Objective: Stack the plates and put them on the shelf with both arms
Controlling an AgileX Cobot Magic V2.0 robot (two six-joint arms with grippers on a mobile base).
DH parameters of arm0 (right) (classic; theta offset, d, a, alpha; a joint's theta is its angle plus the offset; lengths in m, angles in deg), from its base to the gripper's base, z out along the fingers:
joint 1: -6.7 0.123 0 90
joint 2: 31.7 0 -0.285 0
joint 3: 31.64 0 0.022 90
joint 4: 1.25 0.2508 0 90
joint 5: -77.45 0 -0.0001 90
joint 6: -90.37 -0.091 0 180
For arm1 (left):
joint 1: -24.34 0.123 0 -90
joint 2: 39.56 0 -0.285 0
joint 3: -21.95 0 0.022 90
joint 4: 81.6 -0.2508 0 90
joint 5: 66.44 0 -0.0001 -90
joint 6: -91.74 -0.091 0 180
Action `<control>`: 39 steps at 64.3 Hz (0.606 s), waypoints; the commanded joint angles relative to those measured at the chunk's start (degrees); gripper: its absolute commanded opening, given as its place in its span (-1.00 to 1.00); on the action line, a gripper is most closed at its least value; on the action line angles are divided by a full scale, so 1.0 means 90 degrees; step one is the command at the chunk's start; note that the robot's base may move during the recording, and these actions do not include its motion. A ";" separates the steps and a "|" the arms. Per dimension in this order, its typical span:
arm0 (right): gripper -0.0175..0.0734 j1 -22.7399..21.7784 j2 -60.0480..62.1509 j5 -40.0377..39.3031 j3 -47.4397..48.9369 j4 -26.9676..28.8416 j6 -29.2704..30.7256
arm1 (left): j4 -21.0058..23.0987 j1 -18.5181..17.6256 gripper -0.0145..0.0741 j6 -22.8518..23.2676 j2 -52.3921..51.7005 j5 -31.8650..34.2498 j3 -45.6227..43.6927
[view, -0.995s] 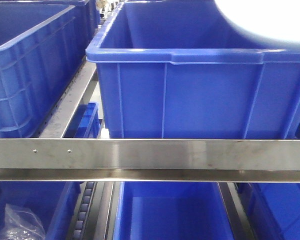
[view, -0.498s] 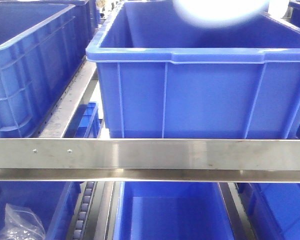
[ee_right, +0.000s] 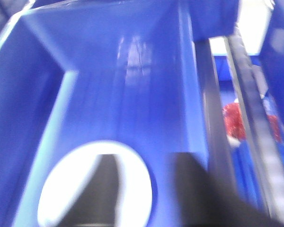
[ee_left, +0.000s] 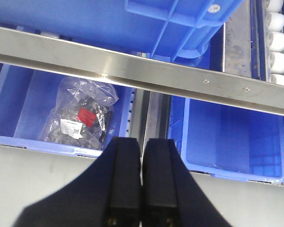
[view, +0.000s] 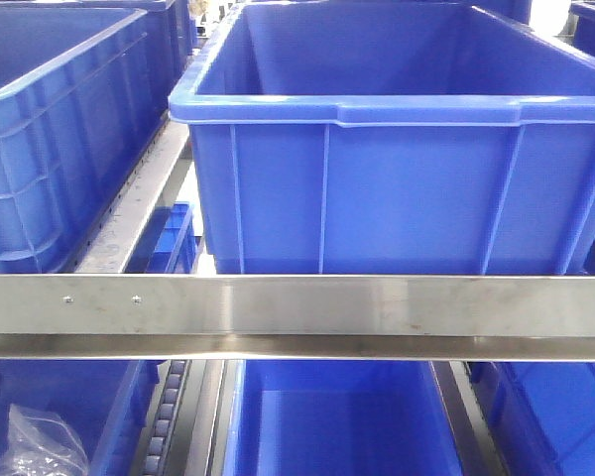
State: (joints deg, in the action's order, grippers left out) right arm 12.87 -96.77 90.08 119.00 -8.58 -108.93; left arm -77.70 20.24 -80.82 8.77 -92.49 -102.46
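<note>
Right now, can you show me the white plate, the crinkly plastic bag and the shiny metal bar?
plate (ee_right: pixel 132 189), right wrist view, bare right part.
plastic bag (ee_left: pixel 80 116), left wrist view, red label.
metal bar (view: pixel 297 305), front view, middle face.

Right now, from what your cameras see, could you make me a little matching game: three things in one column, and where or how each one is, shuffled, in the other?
Things:
1. glossy white round plate
2. crumpled clear plastic bag with a red label
3. black left gripper

Places or states:
A. shut, holding nothing
B. in a lower blue bin, below the steel shelf rail
C. inside a deep blue plastic bin, seen blurred

Pairs: 1-C, 2-B, 3-A.
</note>
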 commanded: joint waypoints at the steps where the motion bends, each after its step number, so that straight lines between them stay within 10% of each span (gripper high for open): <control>1: -0.54 -0.0030 0.0974 -0.0559 -0.0700 -0.0057 0.0021 | 0.0054 -0.0046 -0.48 -0.0009 -0.0020 0.0406 -0.0176; 17: -0.56 -0.0030 0.3402 -0.0771 -0.3144 -0.0063 0.0021 | 0.0054 -0.0046 -0.48 -0.0009 -0.0020 0.0406 -0.0176; 39: -0.56 -0.0030 0.4234 -0.0665 -0.3548 -0.0063 0.0021 | 0.0054 -0.0046 -0.48 -0.0009 -0.0020 0.0406 -0.0176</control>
State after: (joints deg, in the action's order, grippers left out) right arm 12.87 -58.46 88.69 85.52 -8.58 -108.93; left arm -77.70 20.24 -80.82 8.77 -92.49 -102.46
